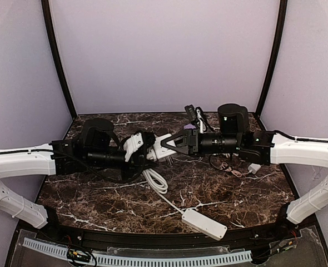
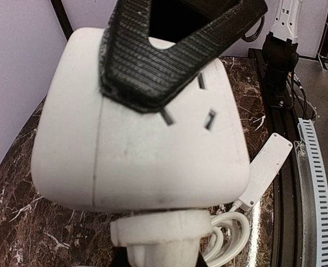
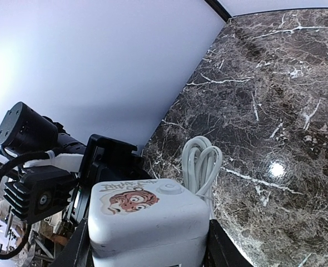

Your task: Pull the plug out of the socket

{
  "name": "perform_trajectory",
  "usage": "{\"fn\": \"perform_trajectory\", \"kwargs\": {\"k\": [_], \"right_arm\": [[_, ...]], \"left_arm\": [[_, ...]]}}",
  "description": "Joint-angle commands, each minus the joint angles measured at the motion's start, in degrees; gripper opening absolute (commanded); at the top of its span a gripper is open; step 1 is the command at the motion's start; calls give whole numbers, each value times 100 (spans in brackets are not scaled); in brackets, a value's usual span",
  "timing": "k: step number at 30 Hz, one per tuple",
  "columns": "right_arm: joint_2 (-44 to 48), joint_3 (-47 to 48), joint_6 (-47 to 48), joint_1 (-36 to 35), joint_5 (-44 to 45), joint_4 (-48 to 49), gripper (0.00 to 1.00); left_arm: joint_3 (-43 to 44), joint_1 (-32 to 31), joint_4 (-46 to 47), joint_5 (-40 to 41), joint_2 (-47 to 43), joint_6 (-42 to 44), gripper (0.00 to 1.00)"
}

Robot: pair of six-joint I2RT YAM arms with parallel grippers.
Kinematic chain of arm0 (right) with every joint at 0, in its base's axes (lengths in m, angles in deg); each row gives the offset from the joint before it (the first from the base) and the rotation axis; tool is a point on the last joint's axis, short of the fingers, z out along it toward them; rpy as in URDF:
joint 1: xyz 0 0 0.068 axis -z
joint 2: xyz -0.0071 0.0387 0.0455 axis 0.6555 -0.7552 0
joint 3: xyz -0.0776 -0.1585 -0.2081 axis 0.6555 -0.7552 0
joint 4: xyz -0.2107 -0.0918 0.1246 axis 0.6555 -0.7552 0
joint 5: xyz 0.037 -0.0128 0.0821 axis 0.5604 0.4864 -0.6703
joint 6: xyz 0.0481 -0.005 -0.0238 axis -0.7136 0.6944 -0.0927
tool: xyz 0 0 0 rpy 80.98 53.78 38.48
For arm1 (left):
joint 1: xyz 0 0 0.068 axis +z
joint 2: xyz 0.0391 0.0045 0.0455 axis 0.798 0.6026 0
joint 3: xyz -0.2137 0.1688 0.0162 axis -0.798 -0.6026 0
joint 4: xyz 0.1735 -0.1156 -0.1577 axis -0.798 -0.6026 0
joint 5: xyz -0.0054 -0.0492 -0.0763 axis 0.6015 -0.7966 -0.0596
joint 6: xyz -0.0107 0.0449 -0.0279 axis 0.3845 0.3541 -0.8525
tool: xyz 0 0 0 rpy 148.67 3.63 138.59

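The socket (image 1: 159,143) is a white cube held above the table between both arms. In the right wrist view the socket (image 3: 147,222) shows a tiger sticker and sits between my right gripper's (image 3: 147,247) black fingers, which are shut on its sides. In the left wrist view the socket (image 2: 142,128) fills the frame. The plug (image 2: 164,233) sits against its lower face, with only a thin seam between them. My left gripper (image 1: 139,149) is shut on the plug (image 1: 135,143). A finger (image 2: 169,50) of the right gripper lies over the cube's top. My right gripper (image 1: 167,143) meets the cube from the right.
The thick white cord coils (image 1: 155,182) on the marble table and runs to the long power strip (image 1: 204,223) near the front edge. A small white adapter with a thin cable (image 1: 254,167) lies right of centre. Black hardware (image 1: 194,117) stands at the back.
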Motion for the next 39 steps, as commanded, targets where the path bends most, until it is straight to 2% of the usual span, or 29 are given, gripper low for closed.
{"fn": "perform_trajectory", "kwargs": {"k": [1,6,13,19,24,30,35,39], "right_arm": [[307,91,287,411,2056,-613,0],[397,47,454,411,1814,-461,0],[543,27,1033,418,212,155,0],[419,314,1479,419,-1129,-69,0],[242,416,1761,419,-1592,-415,0],[319,357,1624,419,-951,-493,0],[138,501,809,421,604,-1193,0],[22,448,267,419,1445,-1269,0]], "left_arm": [[9,76,-724,-156,-258,-190,1],[17,69,-726,-230,-236,-207,1],[65,81,-807,-292,-219,-210,1],[143,151,-893,-539,-175,-232,1],[190,189,-953,-783,-134,-239,1],[168,224,-899,-752,-143,-254,1],[142,225,-866,-534,-162,-240,1],[132,221,-862,-541,-156,-228,1]]}}
